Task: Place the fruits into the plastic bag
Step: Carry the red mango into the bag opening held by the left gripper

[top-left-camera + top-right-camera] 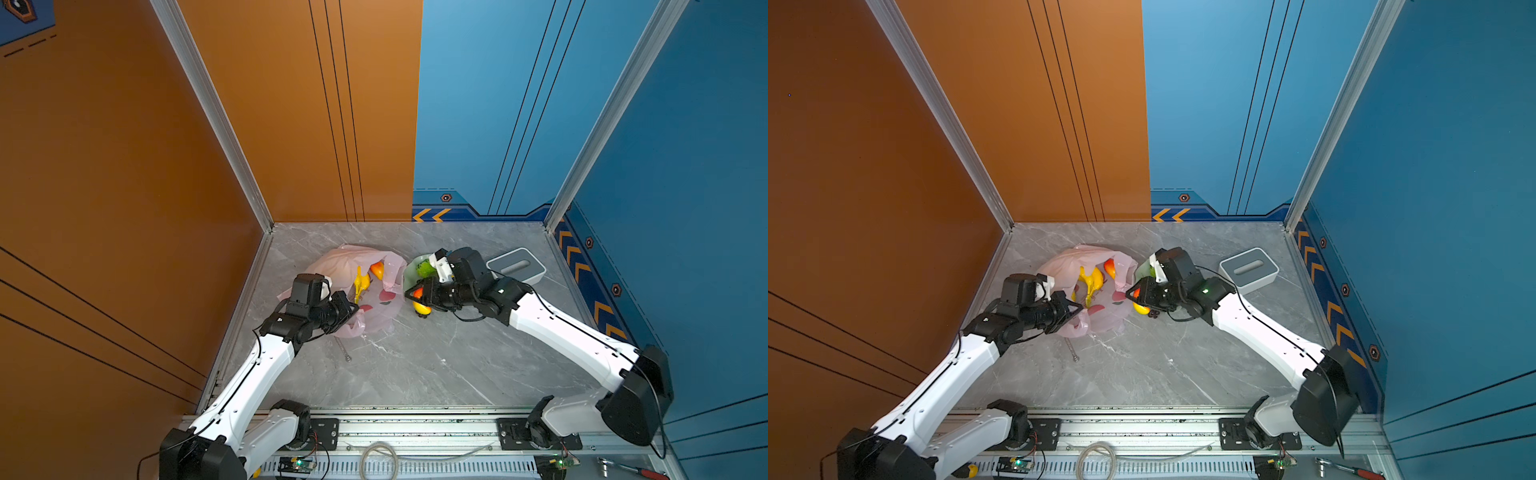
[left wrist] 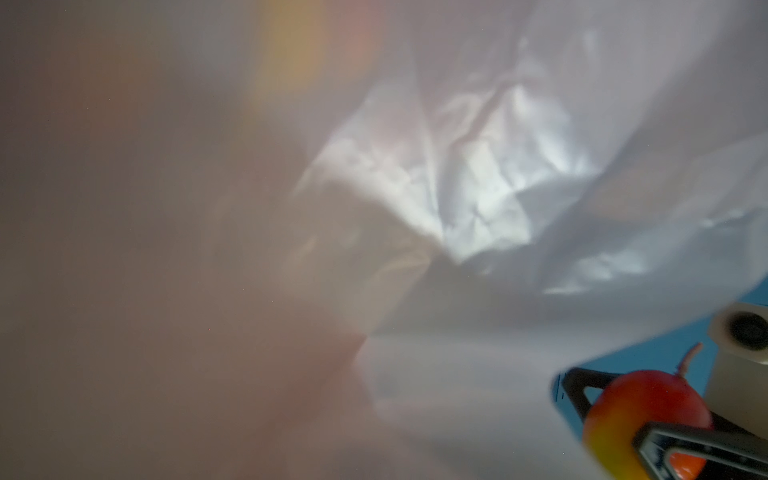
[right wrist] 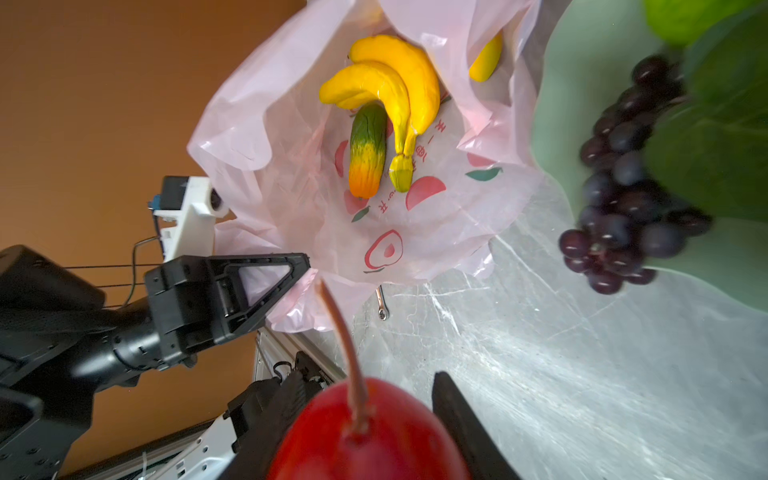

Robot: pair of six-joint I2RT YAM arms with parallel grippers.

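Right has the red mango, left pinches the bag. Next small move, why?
Probably carry the mango in the right gripper across to above the mouth of the plastic bag: it sits gripped just outside the bag's edge, while the left gripper pinches the rim, holding the mouth open.

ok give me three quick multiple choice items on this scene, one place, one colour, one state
1. Where is the banana bunch?
A) in the green dish
B) in the plastic bag
C) in the grey box

2. What colour are the grapes?
A) white
B) bright blue
C) dark purple

3. The right gripper is:
A) shut on the mango
B) open and empty
C) shut on the grapes

1 B: the bunch lies inside the bag's open mouth.
2 C: the berries look dark purple.
3 A: its jaws clamp the mango from both sides.
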